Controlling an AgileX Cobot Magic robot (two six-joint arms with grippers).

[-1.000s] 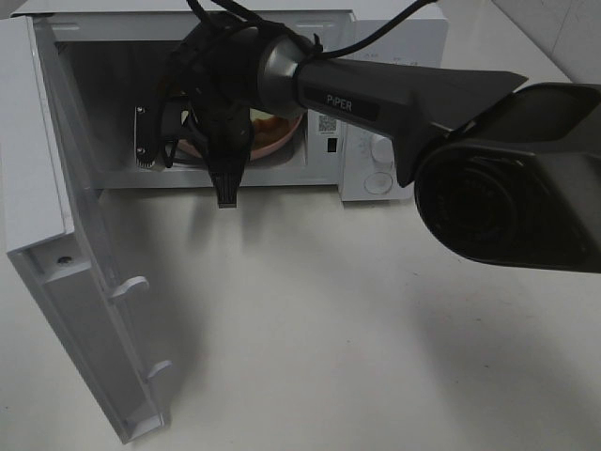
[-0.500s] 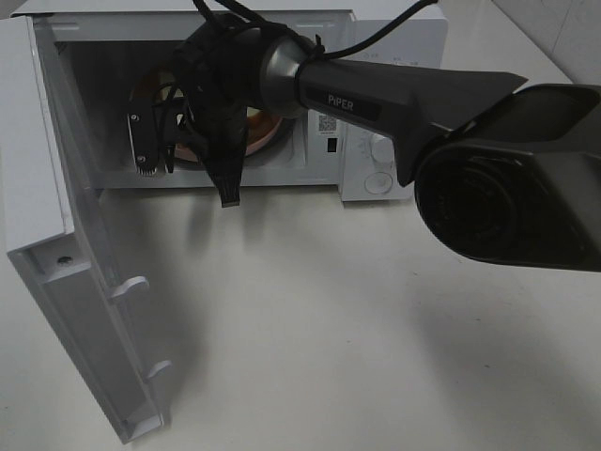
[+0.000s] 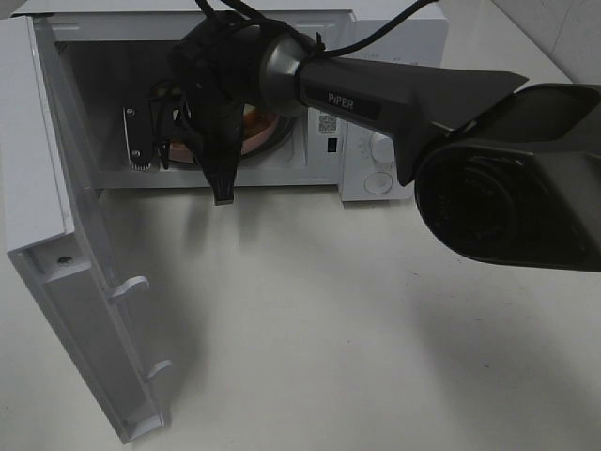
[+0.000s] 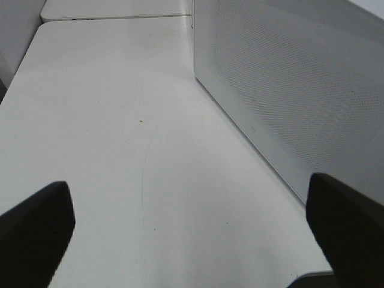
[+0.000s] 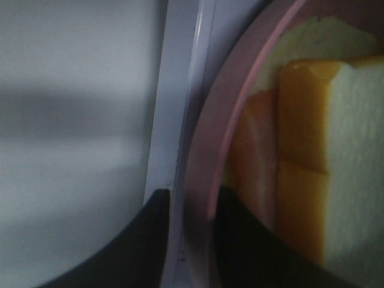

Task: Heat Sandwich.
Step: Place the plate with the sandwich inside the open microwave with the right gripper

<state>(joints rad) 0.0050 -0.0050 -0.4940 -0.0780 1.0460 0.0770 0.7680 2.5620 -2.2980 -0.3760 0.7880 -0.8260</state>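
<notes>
Smooth glossy pink plate, soft matt bread of the sandwich, matt white table, finely perforated microwave panel.

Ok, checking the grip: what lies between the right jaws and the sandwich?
Only the plate's pink rim: in the right wrist view the jaws straddle it, the sandwich just inside.

"PiPER" stands in white letters on the right arm; at its 7 o'clock, the microwave panel carries a QR label, too small to read.

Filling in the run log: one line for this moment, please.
right gripper closed on pink plate rim inside microwave | sandwich on plate | door open | left gripper open, empty
</notes>
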